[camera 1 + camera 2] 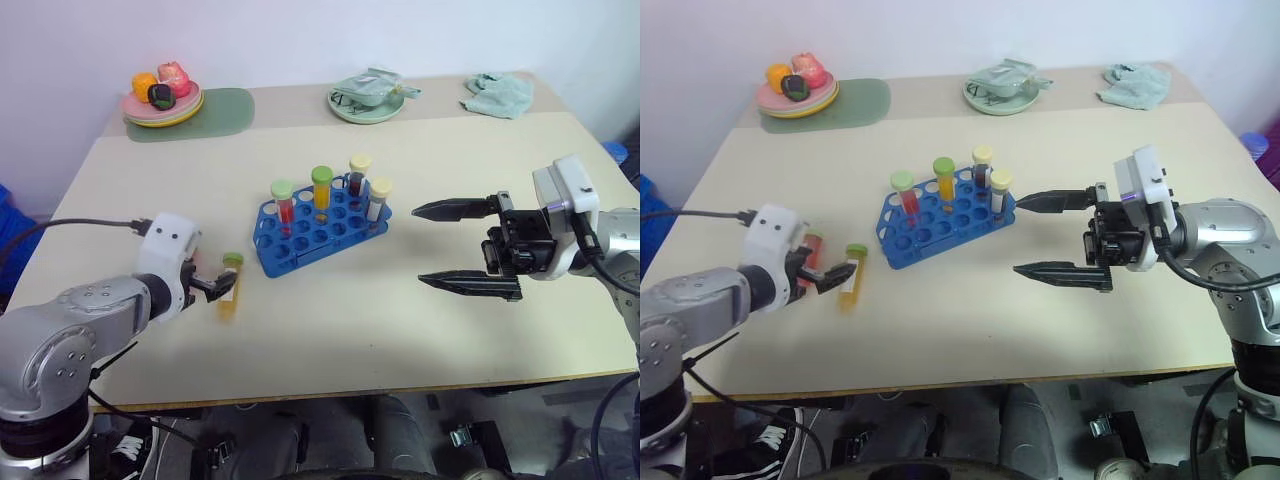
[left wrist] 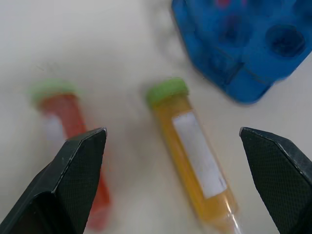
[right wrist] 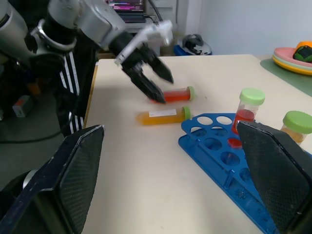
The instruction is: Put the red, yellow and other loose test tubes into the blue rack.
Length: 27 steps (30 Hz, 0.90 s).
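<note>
While hovering low over the table (image 1: 400, 340) with fingers spread wide and empty, frames two loose tubes from above: left gripper (image 1: 828, 272), by the look of it at the pick-up step. Lying flat and side by side just off the near corner of the blue rack (image 1: 300, 248), caps pointing toward the far edge: yellow tube (image 2: 195, 161), nearer the rack, and red tube (image 2: 66, 114), on the side away from it. Neither touched yet. Standing upright in the rack's holes already: four capped tubes (image 1: 321, 188), one red, one yellow, two with pale caps. Waiting well off on the other side of the rack, raised above the table and turned sideways toward it, likewise wide apart and holding nothing: right gripper (image 1: 418, 245). Likely next: drop over one tube, probably the yellow, centre it between the fingers, close across the body rather than the cap, lift, tip upright and seat in a free hole. Worth watching: rolling away on contact, or nudging the red neighbour.
</note>
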{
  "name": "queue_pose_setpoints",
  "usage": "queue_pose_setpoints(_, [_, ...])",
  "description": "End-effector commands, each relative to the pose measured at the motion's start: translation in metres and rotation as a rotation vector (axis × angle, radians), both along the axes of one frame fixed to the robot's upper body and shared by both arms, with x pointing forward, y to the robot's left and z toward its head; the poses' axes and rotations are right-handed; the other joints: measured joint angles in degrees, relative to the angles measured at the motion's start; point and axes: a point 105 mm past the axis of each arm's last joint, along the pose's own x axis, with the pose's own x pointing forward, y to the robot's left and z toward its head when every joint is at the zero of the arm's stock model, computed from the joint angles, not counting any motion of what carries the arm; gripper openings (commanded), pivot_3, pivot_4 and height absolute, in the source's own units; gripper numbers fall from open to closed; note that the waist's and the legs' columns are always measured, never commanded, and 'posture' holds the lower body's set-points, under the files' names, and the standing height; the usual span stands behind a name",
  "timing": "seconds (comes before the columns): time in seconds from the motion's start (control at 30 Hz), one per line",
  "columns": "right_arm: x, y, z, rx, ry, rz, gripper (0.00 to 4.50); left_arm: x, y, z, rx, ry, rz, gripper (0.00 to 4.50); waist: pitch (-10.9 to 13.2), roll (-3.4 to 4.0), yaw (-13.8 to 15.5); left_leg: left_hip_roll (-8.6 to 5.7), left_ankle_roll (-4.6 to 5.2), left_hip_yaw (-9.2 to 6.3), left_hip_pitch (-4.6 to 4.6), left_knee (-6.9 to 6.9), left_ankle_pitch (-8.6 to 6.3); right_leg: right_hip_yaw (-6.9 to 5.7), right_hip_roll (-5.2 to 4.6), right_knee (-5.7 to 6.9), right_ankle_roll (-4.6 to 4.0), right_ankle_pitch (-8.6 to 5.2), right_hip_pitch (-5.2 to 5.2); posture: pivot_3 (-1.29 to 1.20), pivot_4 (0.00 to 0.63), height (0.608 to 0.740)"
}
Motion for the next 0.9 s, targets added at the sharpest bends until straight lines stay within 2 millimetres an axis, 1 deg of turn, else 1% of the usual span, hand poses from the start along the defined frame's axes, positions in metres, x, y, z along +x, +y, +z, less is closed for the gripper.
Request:
queue_pose_setpoints(0.03, [-0.006,0.004,0.009,-0.018,-0.047,0.022,4.42,0.004,0.003,-0.001,0.011,0.024,0.02,4.5,0.0,0.0,0.1,0.0,0.0,0.0,0.0,0.0,0.0,0.0,0.0,0.0,0.0,0.0,0.0,0.0,0.15,0.74])
queue_pose_setpoints(0.1, [-0.007,0.004,0.009,-0.024,-0.045,0.018,4.42,0.005,0.003,-0.003,0.014,0.034,0.029,4.5,0.0,0.0,0.1,0.0,0.0,-0.01,0.0,0.0,0.0,0.0,-0.01,-0.01,0.0,0.0,0.01,0.0,0.15,0.74])
queue_pose_setpoints(0.33, [-0.009,0.003,0.007,-0.045,-0.046,0.023,4.42,0.007,-0.007,-0.02,-0.111,0.123,0.067,4.5,0.0,0.0,0.2,-0.01,-0.01,-0.02,0.0,0.02,0.0,0.0,-0.02,0.0,0.0,0.0,0.01,0.0,0.15,0.74])
queue_pose_setpoints(0.43, [-0.008,0.005,0.006,-0.045,-0.05,0.025,4.42,0.007,-0.008,-0.026,-0.113,0.16,0.08,4.5,0.0,0.0,0.2,-0.01,-0.02,-0.02,0.0,0.02,0.0,0.0,-0.02,0.01,0.0,0.0,0.01,0.0,0.15,0.74])
queue_pose_setpoints(0.5, [-0.008,0.005,0.005,-0.046,-0.05,0.026,4.42,0.01,-0.008,-0.027,-0.13,0.165,0.107,4.5,0.0,0.0,0.2,-0.01,-0.03,-0.01,0.01,0.02,0.01,0.01,-0.02,0.02,0.0,0.0,0.01,0.0,0.15,0.74])
queue_pose_setpoints(0.57, [-0.007,0.005,0.004,-0.047,-0.049,0.029,4.42,0.014,-0.007,-0.024,-0.104,0.163,0.107,4.5,0.0,0.0,0.3,-0.01,-0.04,-0.02,0.02,0.02,0.02,0.01,-0.03,0.04,0.0,0.0,0.02,0.0,0.15,0.74])
queue_pose_setpoints(0.7, [-0.007,0.007,0.001,-0.049,-0.045,0.038,4.42,0.021,-0.011,-0.024,-0.143,0.175,0.148,4.5,0.0,-0.01,0.4,-0.02,-0.06,-0.02,0.02,0.04,0.03,0.01,-0.04,0.07,0.0,0.0,0.02,0.0,0.15,0.74])
queue_pose_setpoints(0.8, [-0.005,0.009,-0.002,-0.045,-0.042,0.043,4.42,0.022,-0.015,-0.024,-0.151,0.2,0.138,4.5,0.0,-0.01,0.4,-0.02,-0.07,-0.03,0.03,0.04,0.03,0.01,-0.04,0.07,0.0,0.01,0.02,0.0,0.15,0.74])
queue_pose_setpoints(0.9, [-0.004,0.012,-0.003,-0.037,-0.039,0.051,4.42,0.022,-0.013,-0.025,-0.174,0.231,0.165,4.5,0.0,-0.01,0.3,-0.03,-0.07,-0.04,0.03,0.06,0.04,0.01,-0.05,0.1,0.0,0.0,0.01,0.0,0.15,0.74])
